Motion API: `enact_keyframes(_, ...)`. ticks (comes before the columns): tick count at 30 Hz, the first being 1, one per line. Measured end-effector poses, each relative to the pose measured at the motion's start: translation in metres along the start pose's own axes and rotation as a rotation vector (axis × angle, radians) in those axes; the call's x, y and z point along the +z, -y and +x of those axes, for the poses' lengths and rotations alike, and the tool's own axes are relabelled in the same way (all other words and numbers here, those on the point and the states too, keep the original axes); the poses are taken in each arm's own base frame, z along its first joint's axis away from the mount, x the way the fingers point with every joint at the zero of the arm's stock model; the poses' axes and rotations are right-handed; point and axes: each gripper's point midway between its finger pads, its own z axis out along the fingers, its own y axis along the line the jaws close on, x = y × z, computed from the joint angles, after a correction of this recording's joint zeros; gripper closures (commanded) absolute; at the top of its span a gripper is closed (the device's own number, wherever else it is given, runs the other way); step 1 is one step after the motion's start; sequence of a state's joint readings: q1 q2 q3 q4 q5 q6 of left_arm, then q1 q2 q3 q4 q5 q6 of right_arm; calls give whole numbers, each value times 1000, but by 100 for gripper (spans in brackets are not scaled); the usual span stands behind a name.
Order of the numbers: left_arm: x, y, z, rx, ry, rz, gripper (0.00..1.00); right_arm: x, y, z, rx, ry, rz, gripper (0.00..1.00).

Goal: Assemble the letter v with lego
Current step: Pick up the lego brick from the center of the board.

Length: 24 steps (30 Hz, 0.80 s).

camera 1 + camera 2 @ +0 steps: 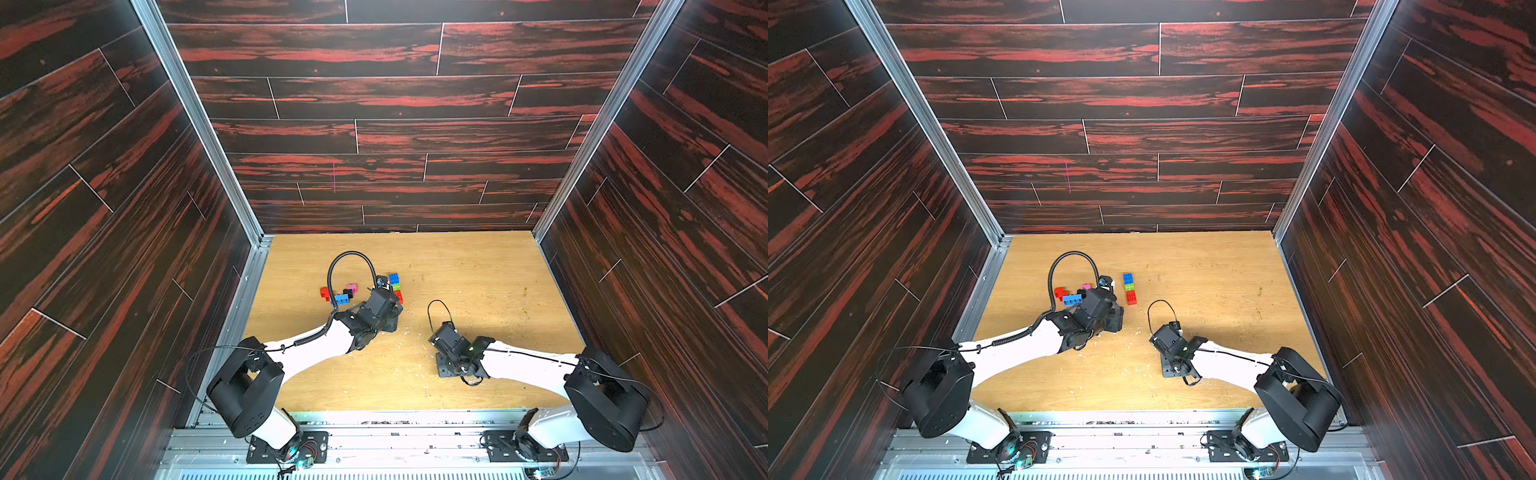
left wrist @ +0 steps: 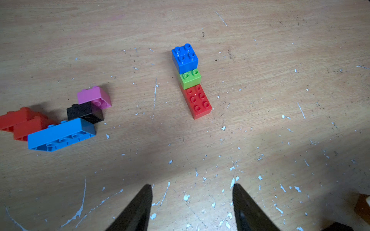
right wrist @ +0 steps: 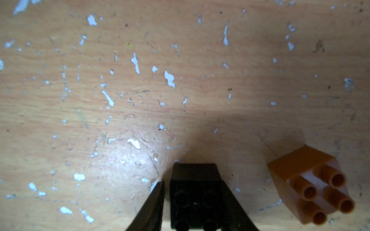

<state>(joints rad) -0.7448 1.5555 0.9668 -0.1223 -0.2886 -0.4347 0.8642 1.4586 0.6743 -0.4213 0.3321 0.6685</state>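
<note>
Right gripper (image 3: 192, 186) straddles a black brick (image 3: 194, 172), nearly pinched, can't tell if it's clamped, orange brick (image 3: 312, 180) just beside. Left gripper (image 2: 192, 194) hangs open and empty. Further out only one stroke's laid, the red-green-blue line (image 2: 190, 79), loose bricks (image 2: 62, 134) nearby unused

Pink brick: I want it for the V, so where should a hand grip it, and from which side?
Grip the pink brick across its two free smooth walls, coming straight down from above. It lies tipped over, hollow underside showing, and sits against the black brick on its near side, so a low approach from there would probably shove both.
</note>
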Motion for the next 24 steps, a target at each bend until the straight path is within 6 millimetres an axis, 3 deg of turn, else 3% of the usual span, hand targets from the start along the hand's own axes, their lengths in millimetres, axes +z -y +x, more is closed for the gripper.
enact_keyframes(8,0,0,1,-5,-2,-1,34,-1,0,1,-5,-1,1,70)
enact_keyframes(15,1,-2,4,-9,-7,-3,34,-6,11,7,-10,-21,42,72)
enact_keyframes(24,-1,-2,8,-10,-7,12,34,-36,35,0,23,9,110,71)
